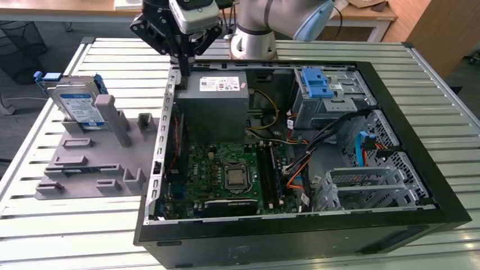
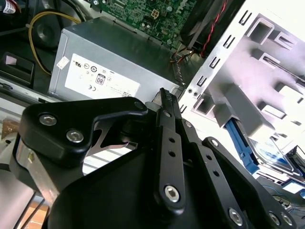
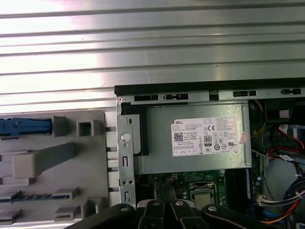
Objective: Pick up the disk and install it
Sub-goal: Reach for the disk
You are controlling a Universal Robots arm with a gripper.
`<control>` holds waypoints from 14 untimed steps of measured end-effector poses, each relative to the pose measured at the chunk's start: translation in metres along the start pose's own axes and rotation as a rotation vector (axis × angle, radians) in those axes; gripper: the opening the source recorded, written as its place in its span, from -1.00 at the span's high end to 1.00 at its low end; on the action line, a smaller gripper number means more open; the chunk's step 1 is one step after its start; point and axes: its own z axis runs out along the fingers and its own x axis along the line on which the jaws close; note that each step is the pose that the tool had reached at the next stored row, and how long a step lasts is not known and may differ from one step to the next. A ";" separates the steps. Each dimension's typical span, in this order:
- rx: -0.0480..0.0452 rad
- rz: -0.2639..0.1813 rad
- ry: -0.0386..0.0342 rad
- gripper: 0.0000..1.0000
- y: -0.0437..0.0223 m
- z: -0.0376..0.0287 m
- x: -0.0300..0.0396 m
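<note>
Labels first. The disk (image 1: pixel 78 106) carries a white-and-blue label on its flat face; the print is too small to read. The power supply (image 1: pixel 213 107) has a white sticker (image 1: pixel 220 84) covered in small print and marks (also clear in the first wrist view (image 3: pixel 206 136)).

The disk stands upright in a gray slotted holder (image 1: pixel 90 163) on the table (image 1: pixel 90 236), at the exterior view's left of the open computer case (image 1: pixel 300 239) and well apart from the gripper. A blue carrier frames it, with the handle tab at the top. The first wrist view catches the blue tab end (image 3: pixel 24 126).

The gripper (image 1: pixel 183 72) hangs from the arm (image 1: pixel 259 25) over the case's edge, just beside the power supply's corner. The fingers (image 2: pixel 164 102) are pressed together and hold nothing.

Inside the case there is a green circuit board (image 1: pixel 225 174) below the power supply, a blue latch (image 1: pixel 318 83) on the metal bay and bundled cables between them.

Surface: the table top is made of pale metal slats running across the exterior view. The holder and the case sit side by side on it.

Room: a light wooden desk stands behind the arm, with a black wire bin (image 1: pixel 19 36) on the floor at the exterior view's left.
</note>
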 end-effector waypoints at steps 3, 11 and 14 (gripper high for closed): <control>0.0000 0.000 0.0000 0.79 -0.0001 0.0002 0.0011; 0.0000 0.000 0.0000 0.79 -0.0003 0.0006 0.0039; 0.0000 0.000 0.0000 0.79 -0.0004 0.0007 0.0049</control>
